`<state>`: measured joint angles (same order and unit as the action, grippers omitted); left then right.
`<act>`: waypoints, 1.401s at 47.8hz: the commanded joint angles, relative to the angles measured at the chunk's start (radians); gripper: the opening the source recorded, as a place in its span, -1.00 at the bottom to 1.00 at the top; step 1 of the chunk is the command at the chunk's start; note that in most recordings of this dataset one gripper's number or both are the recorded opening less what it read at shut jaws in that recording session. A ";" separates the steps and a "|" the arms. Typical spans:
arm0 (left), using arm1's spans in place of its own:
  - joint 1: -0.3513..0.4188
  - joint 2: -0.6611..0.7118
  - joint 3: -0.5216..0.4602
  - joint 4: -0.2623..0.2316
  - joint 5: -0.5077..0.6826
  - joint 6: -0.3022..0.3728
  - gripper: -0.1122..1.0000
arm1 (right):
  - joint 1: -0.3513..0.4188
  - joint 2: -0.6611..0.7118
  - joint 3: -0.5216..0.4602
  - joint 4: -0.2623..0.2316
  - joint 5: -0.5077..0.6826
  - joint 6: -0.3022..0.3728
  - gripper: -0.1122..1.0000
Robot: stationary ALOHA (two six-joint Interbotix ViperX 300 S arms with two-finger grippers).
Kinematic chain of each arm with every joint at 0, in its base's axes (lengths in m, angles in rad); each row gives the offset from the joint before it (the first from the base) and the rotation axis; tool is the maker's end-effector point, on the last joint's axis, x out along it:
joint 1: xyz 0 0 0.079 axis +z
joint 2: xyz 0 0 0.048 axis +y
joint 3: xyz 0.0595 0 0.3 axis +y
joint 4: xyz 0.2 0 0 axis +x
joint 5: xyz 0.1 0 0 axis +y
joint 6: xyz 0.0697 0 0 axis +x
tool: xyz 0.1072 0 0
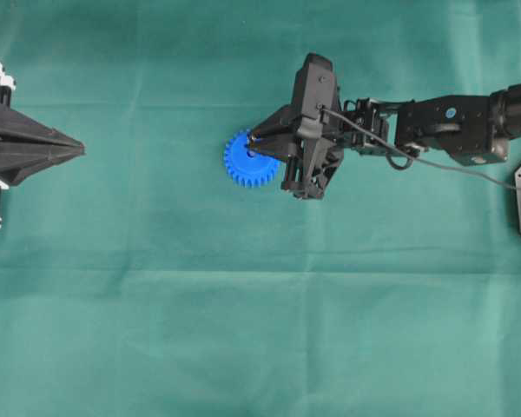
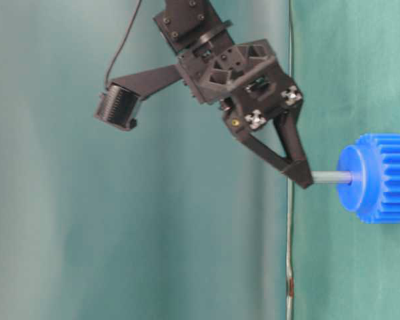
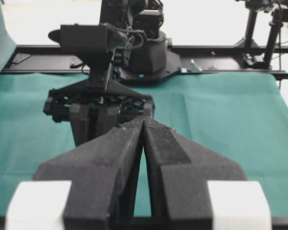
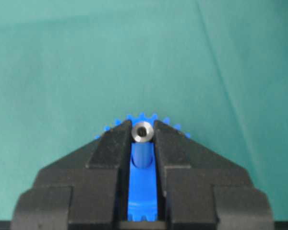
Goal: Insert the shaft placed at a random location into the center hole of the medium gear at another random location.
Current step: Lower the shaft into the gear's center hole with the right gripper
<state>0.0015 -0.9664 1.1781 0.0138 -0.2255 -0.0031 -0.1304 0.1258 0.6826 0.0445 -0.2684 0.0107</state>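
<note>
While in gear [image 2: 380, 177], shaft [image 2: 332, 177]; cloth [image 1: 156, 304] around.

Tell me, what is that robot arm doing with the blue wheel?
The right gripper is pinching a small silver-grey metal pin between its black fingertips. The pin's other end meets the middle of the raised face of the bright blue plastic toothed gear, which lies on the green cloth. So the pin looks to be going into the gear's center hole, and the gripper has not let go. The left gripper sits shut at the far side, away from the gear.
</note>
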 commanded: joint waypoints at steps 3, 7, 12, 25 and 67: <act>0.002 0.008 -0.023 0.002 -0.009 -0.002 -0.75 | 0.000 -0.012 -0.021 0.006 -0.015 -0.005 -0.56; 0.000 0.008 -0.023 0.003 -0.008 -0.002 -0.75 | -0.002 -0.012 -0.020 0.006 -0.015 -0.005 -0.56; 0.000 0.008 -0.025 0.002 -0.008 -0.002 -0.75 | 0.000 -0.014 -0.021 0.006 -0.015 -0.006 -0.56; 0.000 0.008 -0.025 0.003 -0.008 -0.002 -0.75 | 0.000 -0.026 -0.025 0.002 -0.012 -0.008 -0.56; 0.002 0.008 -0.023 0.003 -0.008 0.000 -0.75 | 0.008 0.066 -0.043 0.006 -0.011 -0.005 -0.56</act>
<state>0.0015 -0.9649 1.1781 0.0153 -0.2255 -0.0031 -0.1258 0.2071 0.6581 0.0460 -0.2684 0.0107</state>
